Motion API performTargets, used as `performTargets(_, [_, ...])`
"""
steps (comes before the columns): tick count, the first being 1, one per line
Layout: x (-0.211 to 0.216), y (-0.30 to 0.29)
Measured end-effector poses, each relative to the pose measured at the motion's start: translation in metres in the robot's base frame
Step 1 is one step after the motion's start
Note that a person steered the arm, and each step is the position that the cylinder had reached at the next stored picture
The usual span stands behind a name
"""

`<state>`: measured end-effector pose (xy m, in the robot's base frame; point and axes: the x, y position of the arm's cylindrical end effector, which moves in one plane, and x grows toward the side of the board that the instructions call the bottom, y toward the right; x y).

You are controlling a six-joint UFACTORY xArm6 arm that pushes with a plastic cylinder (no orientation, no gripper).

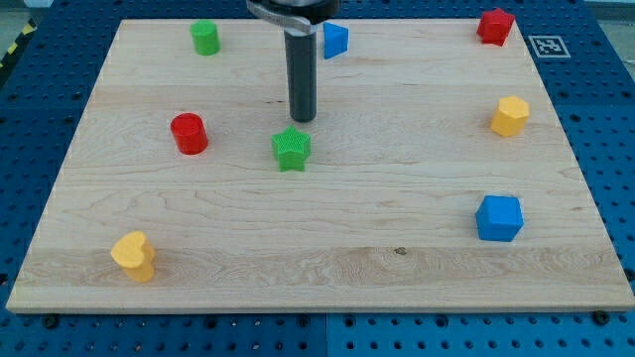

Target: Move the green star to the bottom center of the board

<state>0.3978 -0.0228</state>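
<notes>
My tip [303, 119] has no fingers, holds nothing; sits just behind green star [291, 149], toward board's [327, 268] top edge. Star's mid-board. Push straight down, centred, toward bottom-edge middle; path looks clear.

the green star [291, 149] lies flat on the wooden board, slightly left of its centre.
</notes>
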Motion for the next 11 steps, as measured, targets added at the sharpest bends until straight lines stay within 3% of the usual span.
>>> performTargets(4, [0.084, 0.006])
performTargets(7, [0.085, 0.006])
performTargets(9, [0.056, -0.058])
performTargets(11, [0.09, -0.097])
